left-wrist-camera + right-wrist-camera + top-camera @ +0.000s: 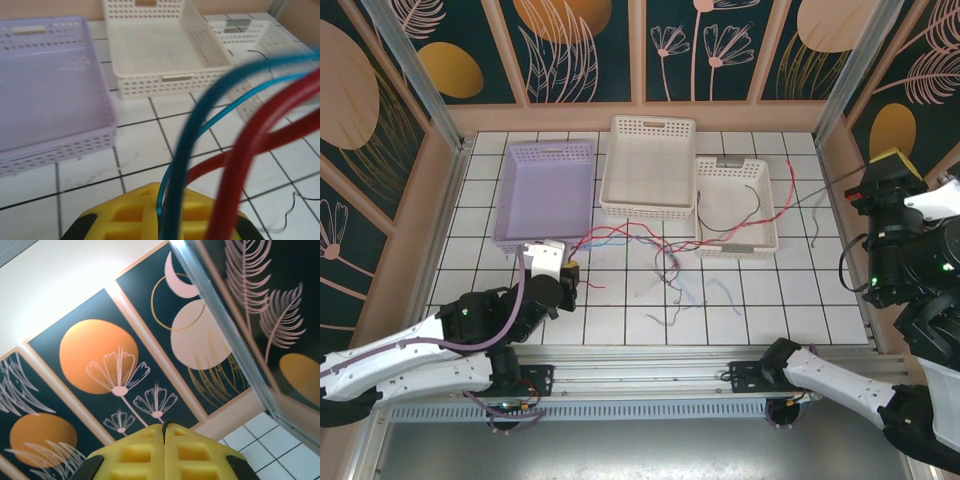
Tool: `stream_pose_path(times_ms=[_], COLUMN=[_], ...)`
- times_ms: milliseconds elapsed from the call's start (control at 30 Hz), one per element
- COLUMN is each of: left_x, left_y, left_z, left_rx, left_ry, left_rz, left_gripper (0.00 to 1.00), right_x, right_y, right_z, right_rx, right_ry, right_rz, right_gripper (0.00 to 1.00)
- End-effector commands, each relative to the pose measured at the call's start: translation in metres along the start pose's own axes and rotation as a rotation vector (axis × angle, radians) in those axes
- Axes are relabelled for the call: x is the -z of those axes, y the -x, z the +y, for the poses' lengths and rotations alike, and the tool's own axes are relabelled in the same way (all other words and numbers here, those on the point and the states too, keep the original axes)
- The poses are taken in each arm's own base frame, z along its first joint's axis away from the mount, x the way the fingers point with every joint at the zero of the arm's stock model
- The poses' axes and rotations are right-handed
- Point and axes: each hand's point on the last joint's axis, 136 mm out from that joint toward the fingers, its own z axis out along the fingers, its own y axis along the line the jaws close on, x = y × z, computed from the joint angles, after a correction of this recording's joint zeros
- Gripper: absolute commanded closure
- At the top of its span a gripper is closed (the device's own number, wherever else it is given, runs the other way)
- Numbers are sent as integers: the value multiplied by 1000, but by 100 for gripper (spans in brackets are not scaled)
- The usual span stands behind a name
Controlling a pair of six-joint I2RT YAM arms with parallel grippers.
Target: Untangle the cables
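Your left gripper [568, 272] is raised well above the table [800, 300], just in front of the lilac basket [545, 150]. Its yellow pads are clamped on the cables [181, 165]: a blue and a red strand rise out of them in the wrist view. From there the strands run right across the tiles into a loose tangle in front of the big white basket [650, 208]. More red and dark strands lie inside the small white basket [738, 247] and spill over its front wall.

Your right gripper [164, 445] is raised at the far right, pads pressed together with a dark sliver at the top of the seam. A thin dark strand runs taut from it toward the small basket.
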Motion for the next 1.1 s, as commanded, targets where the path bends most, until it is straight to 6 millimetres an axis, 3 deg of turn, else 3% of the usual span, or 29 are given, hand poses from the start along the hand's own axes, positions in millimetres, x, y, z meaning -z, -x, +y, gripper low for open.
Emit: stream_pose_path(times_ms=[0,100,233,400,533,667,733,833,933,1067], left_x=[5,11,10,1,-9,-23,-35,-55,-76,-101], left_y=[13,27,40,40,35,28,22,11,-2,-18], left_z=[25,41,48,58,52,36,23,5,-9,-23], left_rx=[-20,-10,2,-64,-45,-31,-24,-28,-32,-56], left_ry=[141,205,226,329,296,239,194,158,135,123], left_rz=[-36,-71,-95,-74,-61,-37,-18,19,49,86], left_gripper=[100,100,100,100,100,100,100,100,100,100], right_x=[4,5,-1,1,2,-4,-6,-7,-7,-4], right_y=[12,7,-14,-23,-34,-80,-115,-160,-189,-210], right_z=[-22,-28,-22,-31,-34,-9,14,32,43,53], right_rx=[15,22,69,84,112,157,177,185,178,159], right_ry=[-110,-132,-112,-140,-131,-1,119,211,269,327], right_rz=[-54,-53,-5,15,51,194,286,387,448,493], right_gripper=[100,100,100,100,100,100,100,100,100,100])
